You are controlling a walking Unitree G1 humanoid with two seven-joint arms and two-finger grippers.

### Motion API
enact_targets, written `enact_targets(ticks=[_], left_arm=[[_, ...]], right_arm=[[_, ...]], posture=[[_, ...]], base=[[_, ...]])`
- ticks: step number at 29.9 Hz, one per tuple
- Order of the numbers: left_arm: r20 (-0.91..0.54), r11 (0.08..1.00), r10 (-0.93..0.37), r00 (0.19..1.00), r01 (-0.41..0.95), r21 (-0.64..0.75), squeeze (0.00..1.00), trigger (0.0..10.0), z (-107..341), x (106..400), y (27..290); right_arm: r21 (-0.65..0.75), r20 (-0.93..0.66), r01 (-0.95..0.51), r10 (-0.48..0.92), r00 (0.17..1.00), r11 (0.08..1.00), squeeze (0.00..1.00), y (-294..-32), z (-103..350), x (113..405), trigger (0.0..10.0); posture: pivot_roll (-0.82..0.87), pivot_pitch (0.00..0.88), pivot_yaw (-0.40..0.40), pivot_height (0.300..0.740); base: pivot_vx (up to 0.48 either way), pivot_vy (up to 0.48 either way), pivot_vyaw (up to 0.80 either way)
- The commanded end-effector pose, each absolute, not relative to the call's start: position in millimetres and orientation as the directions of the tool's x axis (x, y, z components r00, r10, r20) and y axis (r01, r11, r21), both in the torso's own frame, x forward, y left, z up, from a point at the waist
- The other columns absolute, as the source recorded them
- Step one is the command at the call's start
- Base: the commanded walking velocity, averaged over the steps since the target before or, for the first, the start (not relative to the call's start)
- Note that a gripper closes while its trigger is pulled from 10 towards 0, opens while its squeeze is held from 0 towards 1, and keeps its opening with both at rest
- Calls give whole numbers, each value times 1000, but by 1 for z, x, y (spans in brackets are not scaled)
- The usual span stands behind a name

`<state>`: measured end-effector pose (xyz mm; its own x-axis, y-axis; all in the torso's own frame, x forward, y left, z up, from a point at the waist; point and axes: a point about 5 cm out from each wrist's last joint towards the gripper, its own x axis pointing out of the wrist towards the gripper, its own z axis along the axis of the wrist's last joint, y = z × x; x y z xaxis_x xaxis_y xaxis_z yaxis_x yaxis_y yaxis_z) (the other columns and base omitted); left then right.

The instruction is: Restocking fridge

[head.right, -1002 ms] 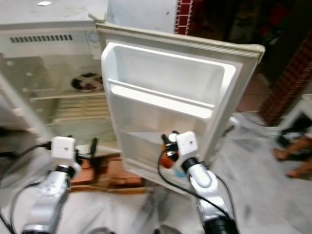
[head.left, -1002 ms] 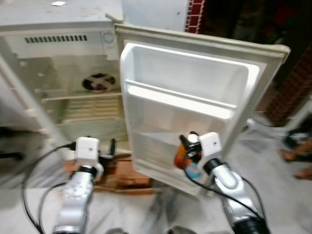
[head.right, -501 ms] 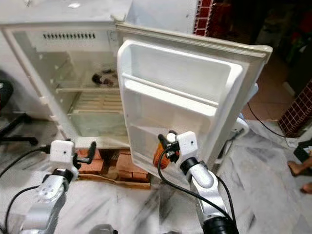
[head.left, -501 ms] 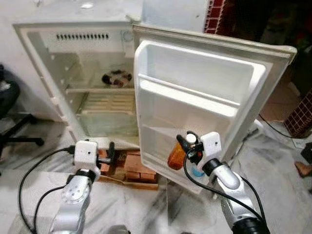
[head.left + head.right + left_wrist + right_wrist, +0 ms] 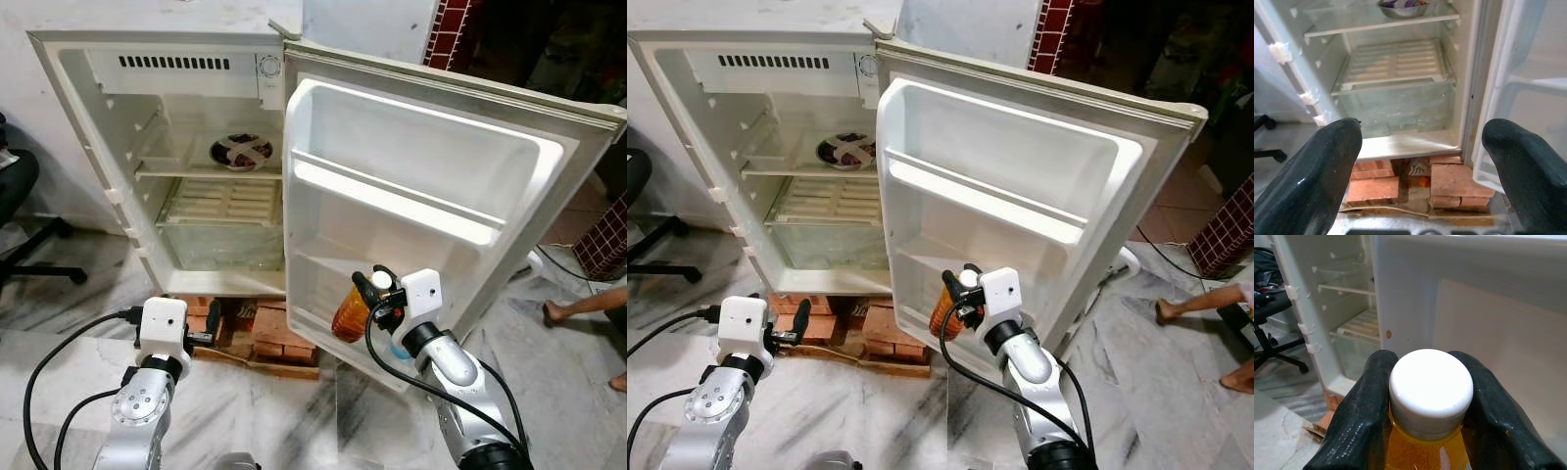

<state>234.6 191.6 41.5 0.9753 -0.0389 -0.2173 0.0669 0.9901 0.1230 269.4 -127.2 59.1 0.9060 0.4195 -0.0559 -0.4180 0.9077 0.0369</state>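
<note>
Fridge [image 5: 108, 137] stands wide open on bricks [image 5: 279, 333], its door [image 5: 431, 215] swung out toward the robot. A bowl [image 5: 240, 151] sits on the upper shelf [image 5: 186, 168], toward that shelf's right edge. The right gripper [image 5: 1422, 396] is clenched on a bottle [image 5: 349, 311] of orange liquid, fingers [image 5: 1364, 416] pinching just under the white cap [image 5: 1431, 387], holding it right in front of the door's bottom bin [image 5: 318, 318]. The left gripper [image 5: 1422, 161] hangs low before the bricks, jaws spread wide with nothing between them. Someone's bare feet [image 5: 1176, 308] show on the marble floor [image 5: 294, 411] off to the right.
</note>
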Motion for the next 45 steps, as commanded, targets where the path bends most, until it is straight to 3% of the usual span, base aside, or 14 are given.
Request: enact_targets(ticks=[1,25,45], left_arm=[[-205,989,-42,978,70,132,0,10000,46,238,190],[-197,988,-49,979,76,134,0,10000,49,241,188],[-175,990,-45,984,67,125,0,10000,51,245,190]], right_arm=[[17,-25,-417,418,908,909,0,-128,65,273,10000],[12,-27,-415,415,909,910,0,-127,63,273,10000],[0,-20,-406,406,914,914,0,-127,64,278,10000]], posture=[[28,0,-23,711],[27,3,-18,623],[26,0,-19,623]], base=[[0,0,0],[0,0,0],[0,0,0]])
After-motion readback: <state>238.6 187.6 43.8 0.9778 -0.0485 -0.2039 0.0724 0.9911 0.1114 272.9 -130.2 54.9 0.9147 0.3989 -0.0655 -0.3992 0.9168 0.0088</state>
